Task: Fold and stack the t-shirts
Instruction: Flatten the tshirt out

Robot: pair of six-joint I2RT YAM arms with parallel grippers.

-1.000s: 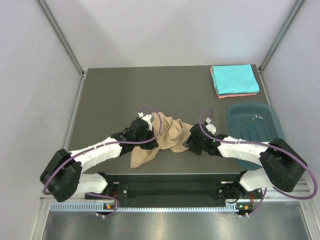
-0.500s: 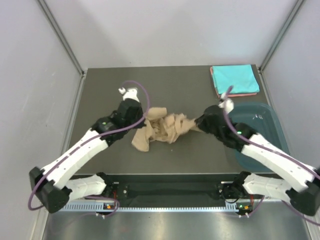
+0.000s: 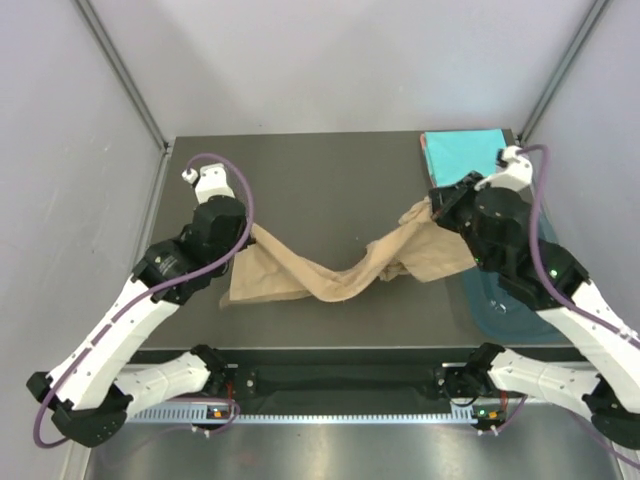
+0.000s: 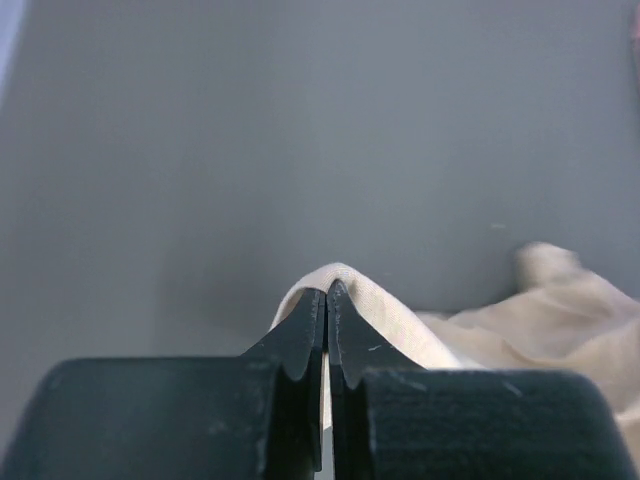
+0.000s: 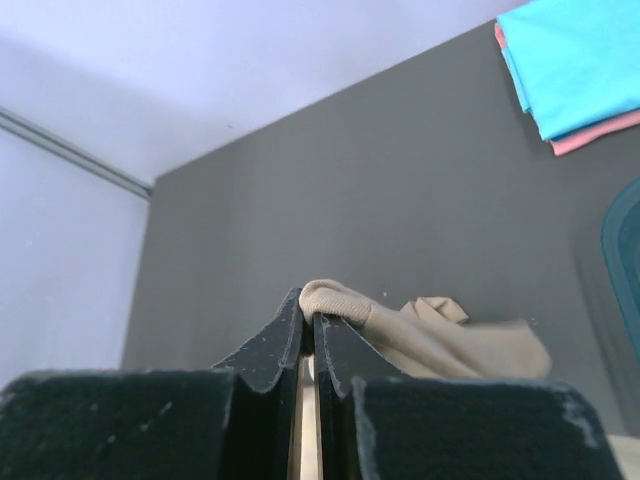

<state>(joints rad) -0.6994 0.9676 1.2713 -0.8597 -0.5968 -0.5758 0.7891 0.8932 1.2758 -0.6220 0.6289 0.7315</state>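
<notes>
Top external view: left gripper [image 3: 249,232] at nine o'clock and right gripper [image 3: 431,207] at three o'clock each pinch the tan shirt [image 3: 340,281], sagging between them.

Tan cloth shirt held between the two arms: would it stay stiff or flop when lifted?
Probably floppy: the tan cloth shirt sags in the middle between the left pincer and right pincer. Likely light, since small pinches hold its ends.

The unfolded t-shirt [image 3: 340,275] spans the centre of the table [image 3: 330,190] from 9 o'clock to 3 o'clock. The folded t-shirts [image 3: 460,155], stacked one on the other, lie at 1 o'clock in the far corner. The tub [image 3: 487,305] sits at 4 o'clock, in front of the stack.
</notes>
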